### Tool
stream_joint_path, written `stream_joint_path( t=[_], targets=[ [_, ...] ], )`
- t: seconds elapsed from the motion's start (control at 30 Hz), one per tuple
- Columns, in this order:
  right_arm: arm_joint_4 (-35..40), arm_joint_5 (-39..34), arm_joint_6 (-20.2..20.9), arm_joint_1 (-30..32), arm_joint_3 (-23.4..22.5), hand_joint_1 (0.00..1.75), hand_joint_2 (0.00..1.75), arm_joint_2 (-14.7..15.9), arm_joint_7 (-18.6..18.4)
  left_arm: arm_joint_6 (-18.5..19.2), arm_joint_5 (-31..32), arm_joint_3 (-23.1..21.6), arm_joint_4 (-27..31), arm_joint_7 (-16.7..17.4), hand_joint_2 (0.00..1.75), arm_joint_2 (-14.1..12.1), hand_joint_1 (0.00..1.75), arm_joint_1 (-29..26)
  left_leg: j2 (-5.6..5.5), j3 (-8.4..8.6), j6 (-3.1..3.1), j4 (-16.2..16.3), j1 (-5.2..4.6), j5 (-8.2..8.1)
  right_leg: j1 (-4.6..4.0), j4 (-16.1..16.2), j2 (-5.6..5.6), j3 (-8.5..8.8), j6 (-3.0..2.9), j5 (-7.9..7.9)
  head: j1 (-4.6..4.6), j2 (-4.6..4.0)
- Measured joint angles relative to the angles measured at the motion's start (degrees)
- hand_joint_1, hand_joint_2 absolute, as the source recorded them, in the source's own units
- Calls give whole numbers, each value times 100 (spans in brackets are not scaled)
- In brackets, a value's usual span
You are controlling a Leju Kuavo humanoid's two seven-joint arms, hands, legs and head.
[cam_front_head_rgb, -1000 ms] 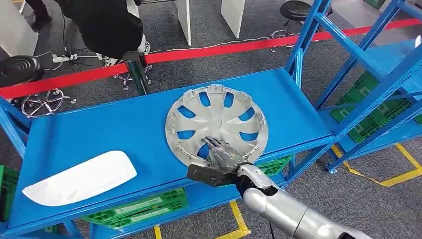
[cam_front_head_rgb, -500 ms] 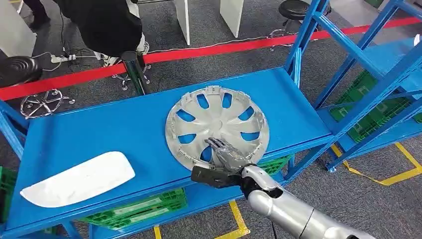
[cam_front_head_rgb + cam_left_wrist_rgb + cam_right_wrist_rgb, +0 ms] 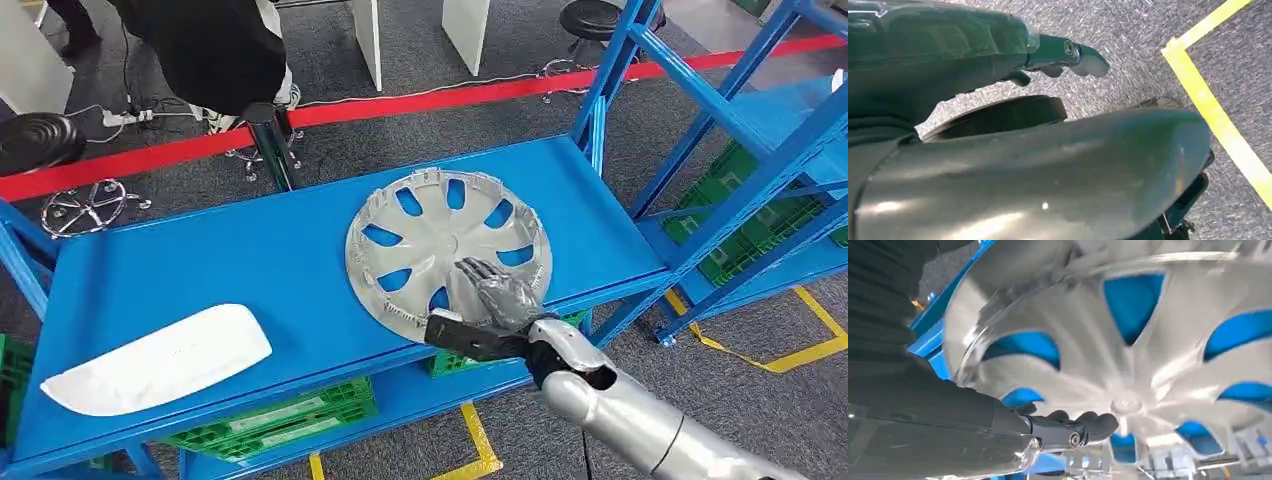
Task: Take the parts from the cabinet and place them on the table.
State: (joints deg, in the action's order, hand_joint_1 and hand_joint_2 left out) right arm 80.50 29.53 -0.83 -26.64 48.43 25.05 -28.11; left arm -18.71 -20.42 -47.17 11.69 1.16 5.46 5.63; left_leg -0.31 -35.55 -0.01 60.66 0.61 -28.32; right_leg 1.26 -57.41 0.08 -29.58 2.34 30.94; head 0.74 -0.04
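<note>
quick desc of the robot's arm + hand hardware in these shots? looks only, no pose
Right arm: smooth silver tube segments, with a black collar near the wrist. Right hand: dark grey palm and fingers, on a flat black wrist block. In the right wrist view the hand shows a black ribbed cover, a glossy dark shell and a small round screw. The left hand has the same glossy dark casing. A thin black cable hangs below the right arm; no markings visible.

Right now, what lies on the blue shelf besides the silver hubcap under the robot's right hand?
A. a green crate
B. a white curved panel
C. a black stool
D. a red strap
B. A white curved panel lies on the blue shelf, well to the left of the hubcap that the right hand rests on.
</note>
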Motion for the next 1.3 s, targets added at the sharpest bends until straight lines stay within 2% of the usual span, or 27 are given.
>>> stream_joint_path(
  t=[0.07, 0.1, 0.27, 0.43, 0.53, 1.03, 1.2, 1.3],
  targets=[
    [152, -196, 28, 133, -70, 0, 175, 126, -6, -4, -33, 0, 0, -22, 0, 0, 0, -1, -11, 0, 0, 0, 2, 0, -1, 0, -5, -2, 0, 2, -2, 0],
    [216, -308, 11, 233, -116, 175, 175, 166, -6, -15, -46, 0, 0, -28, 0, 0, 0, -1, -19, -2, 0, 0, 2, 0, -1, 0, -6, 2, 6, 5, 0, 0],
    [516, -588, -214, 639, -354, 175, 175, 374, -68, -35, -70, 0, 0, -15, 0, -22, 0, -5, -22, -4, -6, 0, 2, -4, -1, 0, -6, 2, 4, 8, 0, 0],
    [726, -577, -269, 824, -485, 175, 175, 489, -50, -35, -98, 0, 0, -2, 0, -31, 0, -5, -21, 0, -6, 0, 2, -4, -1, 0, -10, 0, 9, 13, 2, 0],
    [861, -839, -326, 1024, -590, 175, 175, 553, -26, -39, -127, 0, 0, -4, 0, -31, 0, -6, -21, -2, -6, 0, 1, -4, 0, 0, -12, 0, 9, 13, 0, 0],
    [1436, -1270, -614, 1543, -1007, 175, 175, 909, -13, -103, -243, 0, 0, -37, 0, -31, 0, -6, 7, 0, -4, 0, 1, -7, -1, 0, -2, 3, 9, 13, -2, 0],
    [1704, -1302, -806, 1772, -1114, 175, 175, 1062, -15, -116, -312, 0, 0, -72, 0, -28, 0, -6, 7, -1, -3, 0, 1, -7, -1, 0, -3, 1, 9, 13, -2, 0],
    [1904, -1211, -1186, 1891, -1196, 175, 175, 1123, 136, -142, -376, 0, 0, -105, 0, -11, 0, -6, 11, -3, -3, 0, 0, -7, 0, 0, -2, 2, 9, 13, -2, 0]
  ],
)
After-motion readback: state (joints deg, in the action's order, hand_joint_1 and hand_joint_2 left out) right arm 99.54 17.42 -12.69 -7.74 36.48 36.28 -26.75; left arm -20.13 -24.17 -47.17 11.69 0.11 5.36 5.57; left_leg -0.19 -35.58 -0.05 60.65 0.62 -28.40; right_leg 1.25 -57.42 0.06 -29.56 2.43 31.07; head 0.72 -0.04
